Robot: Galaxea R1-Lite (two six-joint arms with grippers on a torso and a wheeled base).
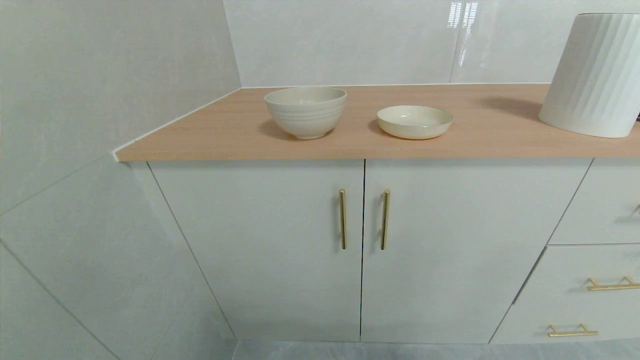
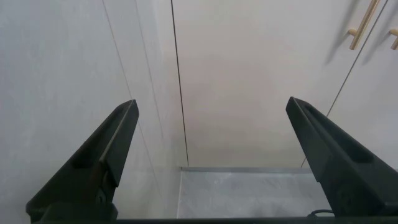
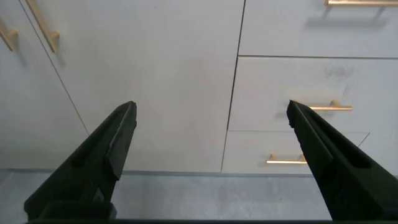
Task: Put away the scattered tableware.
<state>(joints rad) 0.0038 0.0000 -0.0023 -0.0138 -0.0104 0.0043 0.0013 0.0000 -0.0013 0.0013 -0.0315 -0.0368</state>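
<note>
A deep cream ribbed bowl (image 1: 305, 111) stands upright on the light brown wood-grain desk (image 1: 215, 135), toward its left end, near the corner where the pale tiled walls (image 1: 100, 75) meet. To the right of it, apart and not touching, sits a shallow cream round dish (image 1: 414, 121), also upright. Well apart from both, at the desk's right end, stands a tall white fluted cylindrical container (image 1: 595, 75).

Below the desk two white cabinet doors (image 1: 270, 250) are shut and meet at a thin dark seam. Each carries a vertical gold bar handle (image 1: 343, 219) just beside that seam. Right of the doors are white drawer fronts (image 1: 575, 290) with horizontal gold handles (image 1: 612, 285). A grey floor (image 1: 400, 350) runs along the foot of the cabinet.

The left gripper (image 2: 211, 106) hangs low in front of the cabinet, its two black fingers (image 2: 106, 155) spread wide and holding nothing. Past them lie a white door panel and the floor. The right gripper (image 3: 211, 107) is also low, its fingers just as wide and holding nothing, and it faces the drawer fronts. Both grippers are well below the bowl and the dish, which rest untouched on the desk above
</note>
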